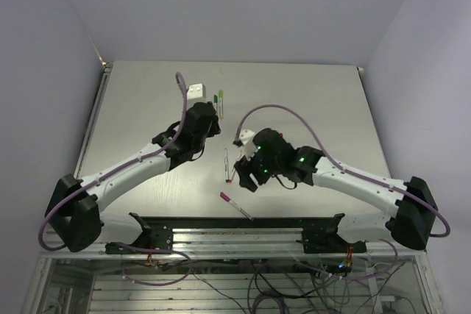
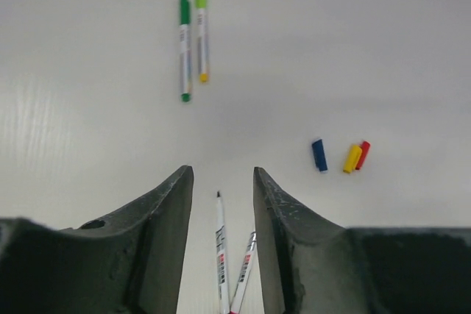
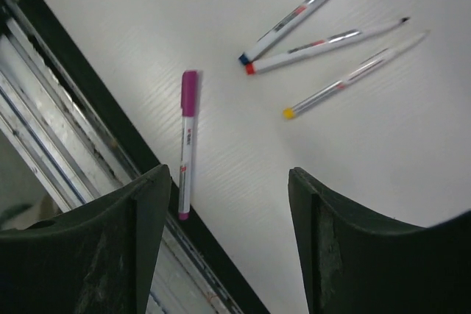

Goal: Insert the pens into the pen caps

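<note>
So left fingers (image 2: 165, 218), right fingers (image 3: 331, 233) spread, empty: dark, rough. Thin smooth pens (image 2: 221, 255), stubby plastic caps (image 2: 319, 155) lie on white tabletop (image 2: 368, 49).

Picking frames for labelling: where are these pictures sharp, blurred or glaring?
Top view: even light, pens tiny, green lamp glowing on the right arm. Left wrist: blue cap crisp, pincer dark. Right wrist: purple pen sharp, rail at left blurred.
</note>
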Robot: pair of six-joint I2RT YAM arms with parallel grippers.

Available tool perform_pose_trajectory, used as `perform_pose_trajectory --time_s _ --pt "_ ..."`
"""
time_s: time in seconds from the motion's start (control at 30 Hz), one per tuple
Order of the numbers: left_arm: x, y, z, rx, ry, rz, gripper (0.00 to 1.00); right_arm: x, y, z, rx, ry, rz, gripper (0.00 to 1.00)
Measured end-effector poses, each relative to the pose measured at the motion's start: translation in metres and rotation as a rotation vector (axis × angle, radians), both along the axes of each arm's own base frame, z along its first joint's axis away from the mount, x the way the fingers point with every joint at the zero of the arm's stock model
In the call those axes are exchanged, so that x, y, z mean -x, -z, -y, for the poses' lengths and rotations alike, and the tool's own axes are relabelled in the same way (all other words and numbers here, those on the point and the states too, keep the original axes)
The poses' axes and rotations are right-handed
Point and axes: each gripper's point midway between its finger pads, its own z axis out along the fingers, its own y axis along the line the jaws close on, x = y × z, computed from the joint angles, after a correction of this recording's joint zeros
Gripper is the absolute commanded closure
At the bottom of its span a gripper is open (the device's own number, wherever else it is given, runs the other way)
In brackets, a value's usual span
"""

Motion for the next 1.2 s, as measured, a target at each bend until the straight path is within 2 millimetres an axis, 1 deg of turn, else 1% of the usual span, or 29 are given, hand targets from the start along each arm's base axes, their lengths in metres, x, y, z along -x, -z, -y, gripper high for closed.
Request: perform_pose_trajectory --time_s 0.07,0.13,0.17,0.23,0.37,0.53,0.63,0.73,0.9,0.97,1.03,1.13,1.17,1.2 --pt "0.006 0.002 -0.014 0.017 -0.058 -0.016 0.48 0.013 0.013 -0.006 0.044 -0.041 -0.020 0.39" --pt "0.014 0.004 -0.028 0.035 -0.113 -0.030 0.45 0.022 0.023 -0.010 0.077 -0.069 -0.031 0.41" --pt "0.020 0.007 -0.037 0.046 -0.153 -0.041 0.44 0.027 0.027 -0.012 0.089 -0.082 -0.033 0.41" --pt "0.027 0.009 -0.048 0.060 -0.192 -0.050 0.41 0.034 0.034 -0.015 0.109 -0.103 -0.037 0.43" --pt "0.047 0.015 -0.075 0.087 -0.278 -0.076 0.40 0.042 0.051 -0.020 0.142 -0.128 -0.049 0.46" --pt "0.064 0.014 -0.094 0.124 -0.334 -0.083 0.37 0.048 0.084 -0.025 0.200 -0.147 -0.081 0.53" --pt "0.071 0.013 -0.103 0.133 -0.353 -0.085 0.36 0.051 0.100 -0.030 0.226 -0.159 -0.096 0.55" --pt "0.073 0.012 -0.106 0.135 -0.362 -0.082 0.35 0.053 0.112 -0.034 0.241 -0.171 -0.103 0.56" --pt "0.076 0.015 -0.110 0.115 -0.368 -0.092 0.34 0.056 0.120 -0.041 0.244 -0.184 -0.106 0.64" --pt "0.076 0.016 -0.111 0.110 -0.370 -0.093 0.34 0.055 0.120 -0.046 0.236 -0.185 -0.102 0.70" --pt "0.076 0.015 -0.111 0.110 -0.373 -0.091 0.33 0.054 0.120 -0.050 0.233 -0.185 -0.101 0.78" --pt "0.076 0.013 -0.113 0.114 -0.378 -0.081 0.33 0.053 0.121 -0.054 0.231 -0.191 -0.107 0.96" --pt "0.076 0.012 -0.114 0.116 -0.380 -0.078 0.33 0.053 0.122 -0.056 0.233 -0.194 -0.111 1.00" --pt "0.076 0.011 -0.114 0.119 -0.382 -0.074 0.33 0.053 0.121 -0.059 0.233 -0.199 -0.116 1.00"
